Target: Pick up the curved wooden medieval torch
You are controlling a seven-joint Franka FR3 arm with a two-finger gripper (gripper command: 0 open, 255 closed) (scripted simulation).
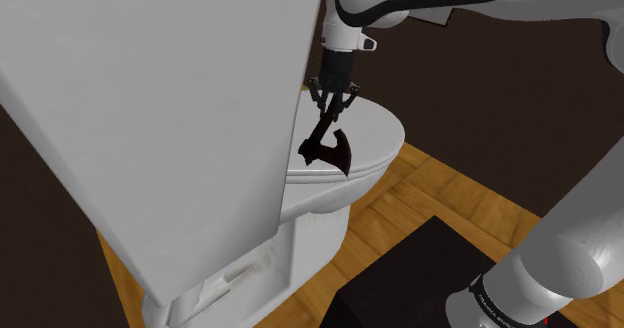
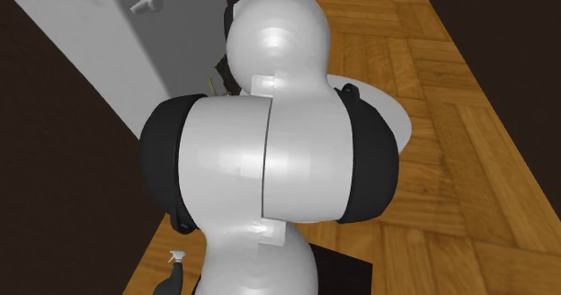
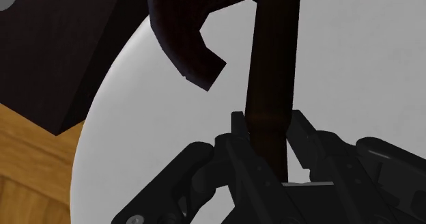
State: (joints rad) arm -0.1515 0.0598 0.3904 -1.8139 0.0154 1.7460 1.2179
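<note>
Gripper (image 1: 329,114): closed tight on the torch (image 1: 327,148) shaft.
Torch: head hangs at six o'clock.
Lift: straight up, slowly, I'd say.

White toilet (image 1: 375,136), parquet floor (image 1: 435,191), spray bottle (image 2: 177,270)

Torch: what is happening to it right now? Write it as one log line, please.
gripper: shut on torch | torch: dark, head down, over white toilet lid | touching lid: cannot tell

arm (image 1: 590,246): glossy white shells | joints (image 2: 166,158): black bands, white lettering (image 1: 487,303) | gripper (image 1: 332,108): all black
</note>
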